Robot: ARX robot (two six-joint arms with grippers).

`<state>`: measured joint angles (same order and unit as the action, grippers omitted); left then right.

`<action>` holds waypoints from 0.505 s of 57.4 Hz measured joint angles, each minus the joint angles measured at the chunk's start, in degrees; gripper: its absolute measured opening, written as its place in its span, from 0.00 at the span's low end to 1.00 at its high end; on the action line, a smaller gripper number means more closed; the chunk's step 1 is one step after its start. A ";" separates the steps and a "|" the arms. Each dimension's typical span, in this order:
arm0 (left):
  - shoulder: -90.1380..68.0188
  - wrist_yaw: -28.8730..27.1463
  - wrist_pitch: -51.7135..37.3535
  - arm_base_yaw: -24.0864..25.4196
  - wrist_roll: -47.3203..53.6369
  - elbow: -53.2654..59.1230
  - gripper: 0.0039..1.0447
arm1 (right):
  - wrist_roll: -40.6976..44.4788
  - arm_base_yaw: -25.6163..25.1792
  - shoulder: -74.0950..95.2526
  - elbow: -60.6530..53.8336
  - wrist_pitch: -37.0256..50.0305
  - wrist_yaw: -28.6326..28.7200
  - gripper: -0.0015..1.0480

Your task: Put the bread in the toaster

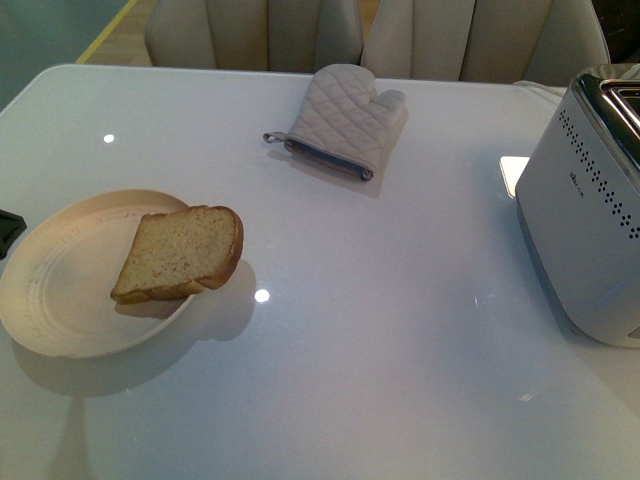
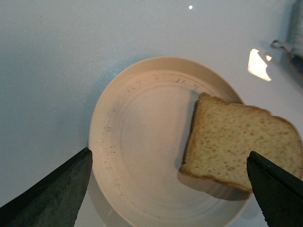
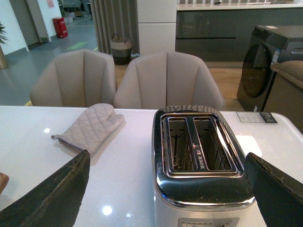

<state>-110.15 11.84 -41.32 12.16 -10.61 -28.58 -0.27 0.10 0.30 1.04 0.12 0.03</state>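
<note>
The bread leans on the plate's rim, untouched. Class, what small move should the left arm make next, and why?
Probably lower the left gripper toward the bread. Its jaws stand open above the plate, the slice overhangs the rim with an edge free to pinch, and the toaster slots are empty.

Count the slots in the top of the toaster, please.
2. Both sit side by side in the chrome top of the toaster: the first slot on the side toward the oven mitt, the second slot away from it. Both look empty.
</note>
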 joint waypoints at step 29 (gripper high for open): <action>-20.09 -2.75 -0.70 2.14 5.35 -11.41 0.93 | 0.00 -0.02 0.00 0.00 0.00 0.00 0.91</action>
<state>-130.23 9.08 -42.02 14.31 -5.26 -39.99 -0.27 0.08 0.30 1.04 0.12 0.03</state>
